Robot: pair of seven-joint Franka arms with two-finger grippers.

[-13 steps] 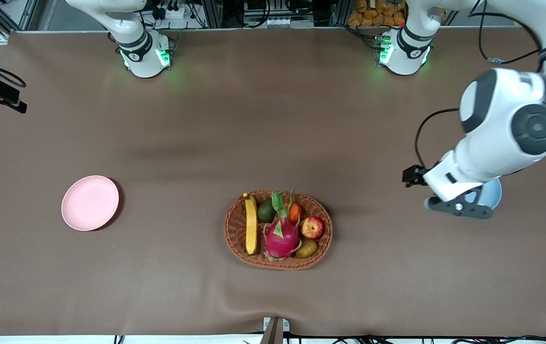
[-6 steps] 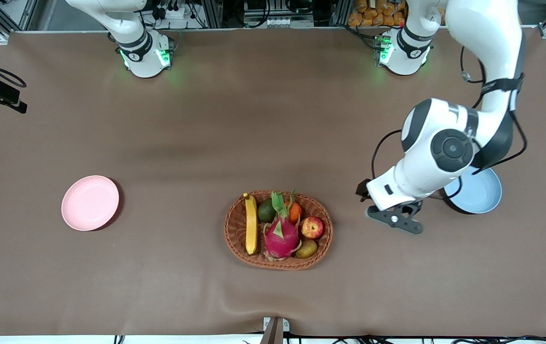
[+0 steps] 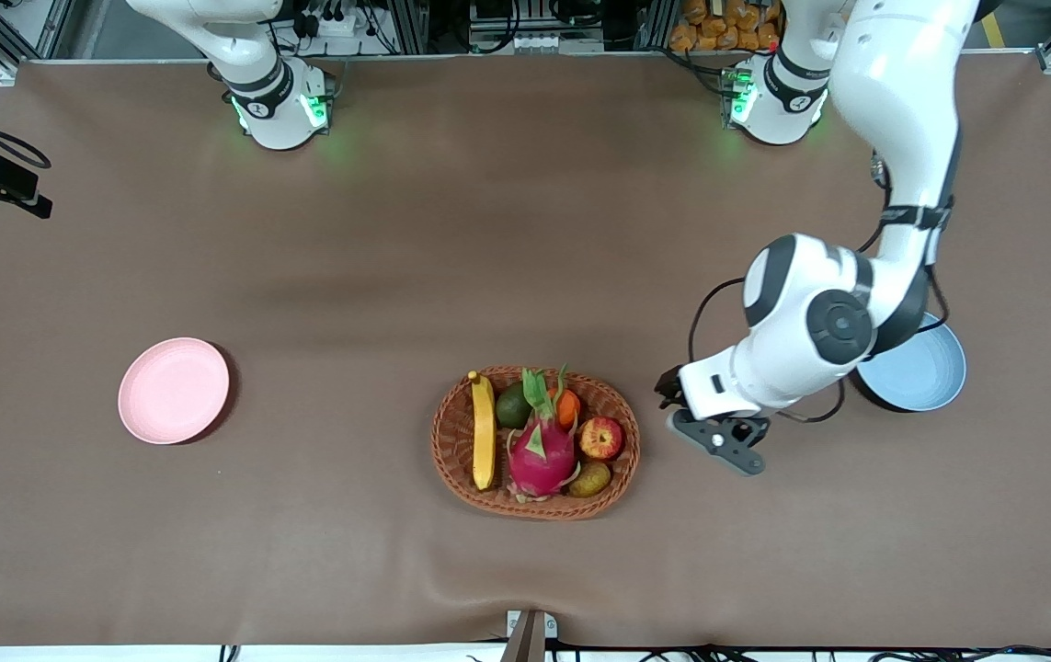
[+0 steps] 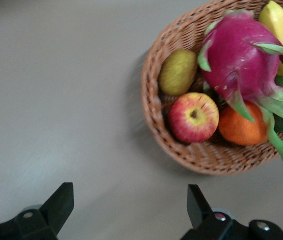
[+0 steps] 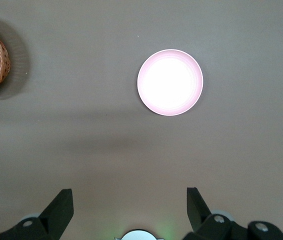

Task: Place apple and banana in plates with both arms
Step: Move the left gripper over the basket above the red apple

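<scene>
- While the woven basket (image 3: 536, 443) sits mid-table, the apple (image 3: 601, 438) and banana (image 3: 483, 430) lie inside it.
- The left gripper (image 3: 720, 444), fingers spread and empty, hovers over bare table beside the basket's left-arm end.
- The blue plate (image 3: 925, 377) lies toward the left arm's end from the basket, the pink plate (image 3: 174, 390) toward the right arm's.
- The right gripper (image 5: 126, 212), fingers spread, waits high above the table.

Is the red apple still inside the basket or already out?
Inside: the apple lies in the basket beside the dragon fruit; neither gripper holds it.
</scene>
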